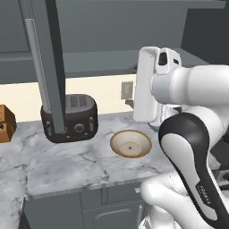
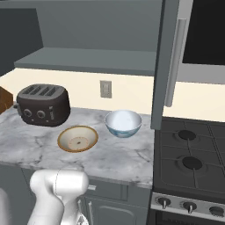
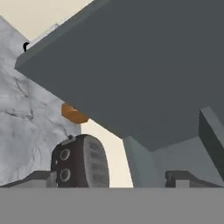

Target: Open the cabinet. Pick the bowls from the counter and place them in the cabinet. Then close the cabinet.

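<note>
Grey cabinet [image 2: 163, 61] doors stood open; the end effector [image 3: 112, 178] gaped wide, empty. Next: descend squarely over the cream bowl [image 2: 78, 138], centre-left.

The tabletop [image 2: 118, 154] is polished white marble with grey veins; the cabinet [image 2: 160, 66] doors look matt grey, their 2 handles [image 2: 175, 61] brushed metal; the cream bowl [image 2: 78, 139] and patterned bowl [image 2: 123, 123] seem glazed ceramic; the toaster [image 2: 42, 104] is dark, faintly glossy.
</note>
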